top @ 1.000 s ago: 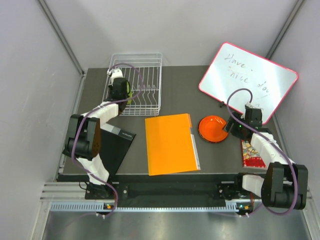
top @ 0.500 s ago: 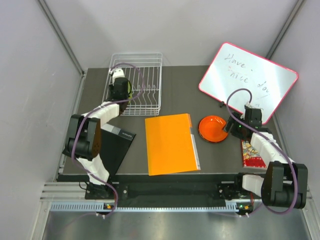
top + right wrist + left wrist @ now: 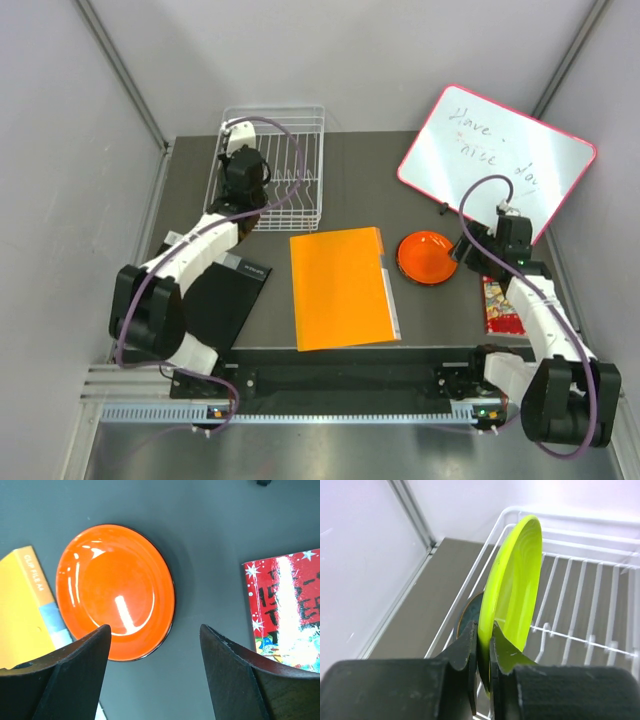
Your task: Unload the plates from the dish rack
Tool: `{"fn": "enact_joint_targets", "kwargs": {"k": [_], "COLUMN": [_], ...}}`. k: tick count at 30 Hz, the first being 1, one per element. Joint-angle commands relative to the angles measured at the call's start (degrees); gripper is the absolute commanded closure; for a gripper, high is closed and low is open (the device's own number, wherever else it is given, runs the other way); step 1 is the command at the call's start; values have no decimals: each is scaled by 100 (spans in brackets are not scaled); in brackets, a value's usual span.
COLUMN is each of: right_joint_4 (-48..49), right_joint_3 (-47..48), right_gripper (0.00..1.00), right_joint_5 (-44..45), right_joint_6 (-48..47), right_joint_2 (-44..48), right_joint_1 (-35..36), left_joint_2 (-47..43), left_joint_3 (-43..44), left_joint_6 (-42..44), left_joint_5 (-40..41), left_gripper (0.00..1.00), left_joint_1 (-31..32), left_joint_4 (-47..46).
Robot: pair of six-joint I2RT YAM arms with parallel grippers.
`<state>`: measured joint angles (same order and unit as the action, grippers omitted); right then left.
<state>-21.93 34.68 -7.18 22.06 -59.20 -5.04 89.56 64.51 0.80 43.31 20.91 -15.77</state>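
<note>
One glossy lime plate, clamped upright in the left gripper — right gripper gapes above the round orange plate.

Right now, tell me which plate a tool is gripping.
The lime green plate, pinched on edge by the left tool at the dish rack. The orange plate lies flat, free of the open right tool.

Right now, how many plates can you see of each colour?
orange plate: 1
lime green plate: 1
dark teal plate: 1, mostly hidden behind the green one
Total: 3 plates
</note>
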Motion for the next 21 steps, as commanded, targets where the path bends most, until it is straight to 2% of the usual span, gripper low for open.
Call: {"fn": "enact_joint_targets", "kwargs": {"k": [1,5,6,9,10,17,21], "right_joint_4": [-100,57,240,714,830,1393,1569], "right_joint_3": [364,303,259,145,92,66,179], "right_gripper": [28,28,28,27,27,27,27], "right_joint_5": [-55,-624,-766,-1285,-1477,-1734,-1576], "right_joint_6": [-36,61,105,386,543,905,1001], "right_joint_2": [365,777,857,1156,1208,1192,1016], "right_joint_1": [-24,-24,-6,55,108,460,899], "left_joint_2": [-921,-1431,-1589,-1810,-1819,-1582,-1529], "left_joint_3": [-9,-26,-122,-491,-562,-782,-931], "left_joint_6": [-526,-1370,-1668,-2388,-2557,-3331,-3577], "left_joint_5": [-234,-1427,-2048,-2948,-3543,-4821,-5086], "left_gripper": [100,100,100,100,100,100,100], "left_joint_1": [72,71,89,106,107,230,300], "left_joint_4": [380,1092,1172,1015,884,462,198]}}
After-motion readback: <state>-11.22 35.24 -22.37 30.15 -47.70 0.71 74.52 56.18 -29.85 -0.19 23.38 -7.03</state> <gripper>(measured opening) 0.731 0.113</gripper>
